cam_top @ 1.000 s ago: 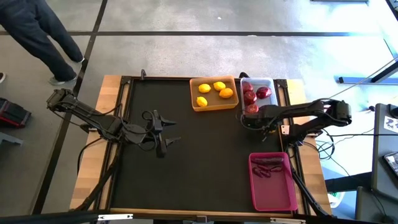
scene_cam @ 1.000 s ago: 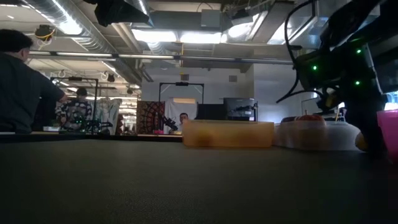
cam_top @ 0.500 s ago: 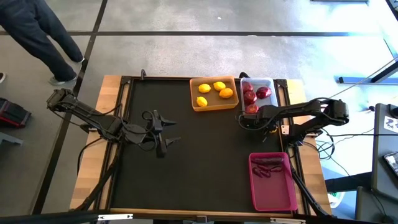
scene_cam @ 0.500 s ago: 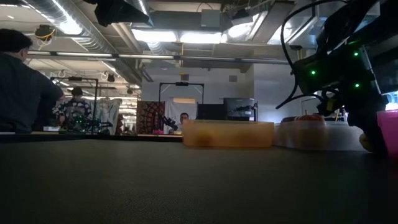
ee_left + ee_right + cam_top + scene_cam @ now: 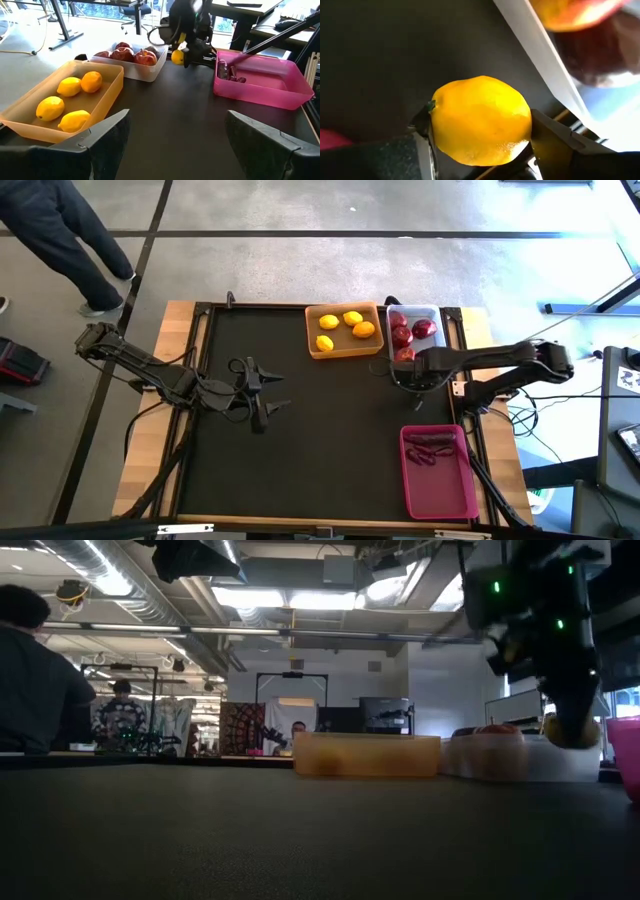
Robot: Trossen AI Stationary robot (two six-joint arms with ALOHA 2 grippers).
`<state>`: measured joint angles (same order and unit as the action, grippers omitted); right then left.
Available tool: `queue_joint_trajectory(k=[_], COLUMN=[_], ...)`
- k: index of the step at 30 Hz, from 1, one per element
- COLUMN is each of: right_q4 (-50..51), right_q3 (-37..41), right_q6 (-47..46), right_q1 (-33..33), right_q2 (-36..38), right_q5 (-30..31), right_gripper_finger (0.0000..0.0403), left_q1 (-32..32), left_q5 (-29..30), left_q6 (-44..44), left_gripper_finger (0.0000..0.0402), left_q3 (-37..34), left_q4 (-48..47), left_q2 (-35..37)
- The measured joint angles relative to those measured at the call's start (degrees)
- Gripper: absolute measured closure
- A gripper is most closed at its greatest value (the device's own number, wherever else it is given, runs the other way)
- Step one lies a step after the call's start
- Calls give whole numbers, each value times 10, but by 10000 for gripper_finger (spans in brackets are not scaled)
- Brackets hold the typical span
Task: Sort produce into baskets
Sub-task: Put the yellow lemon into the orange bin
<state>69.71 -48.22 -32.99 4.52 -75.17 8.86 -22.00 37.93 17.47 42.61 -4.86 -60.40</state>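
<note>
My right gripper (image 5: 402,377) is shut on a yellow lemon (image 5: 480,117) just off the near end of the white tray (image 5: 432,311), which holds red apples (image 5: 402,335). The lemon also shows in the left wrist view (image 5: 177,56) and the low view (image 5: 575,733). The orange tray (image 5: 311,332) holds lemons (image 5: 328,321) and an orange-tinted citrus (image 5: 364,329). The pink tray (image 5: 440,490) holds dark purple pieces (image 5: 430,442). My left gripper (image 5: 281,389) is open and empty over the table's middle left. My right gripper pinches the lemon between its two fingers, one finger (image 5: 550,142) on each of two opposite sides (image 5: 522,125). The fingers come from above, pointing down. The lemon is lifted clear of the table, in front of the white tray's near wall.
The three trays stand along the table's right part: orange and white at the far edge, pink at the near right corner. The black mat (image 5: 300,460) between my arms is bare. A person (image 5: 60,240) stands on the floor beyond the far left corner.
My right gripper has gone up with the lemon, which was low by the table and now hangs clear of it, level with the white tray's wall.
</note>
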Motion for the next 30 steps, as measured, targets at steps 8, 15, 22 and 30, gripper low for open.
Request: queue_joint_trajectory(k=[8,15,22,30], right_q4=[-18,-144,-245,-328], right_q3=[-104,-124,-124,-124], right_q6=[0,20,93,140], right_q1=[-49,-45,5,104], right_q2=[1,0,-25,-82], right_q5=[-5,44,108,113], right_gripper_finger=[208,208,207,207], left_q1=[0,0,0,0], left_q5=[0,0,0,0], left_q6=[2,2,1,1], left_gripper_finger=[82,82,82,82], left_q3=[0,0,0,0], left_q4=[0,0,0,0], left_q2=[0,0,0,0])
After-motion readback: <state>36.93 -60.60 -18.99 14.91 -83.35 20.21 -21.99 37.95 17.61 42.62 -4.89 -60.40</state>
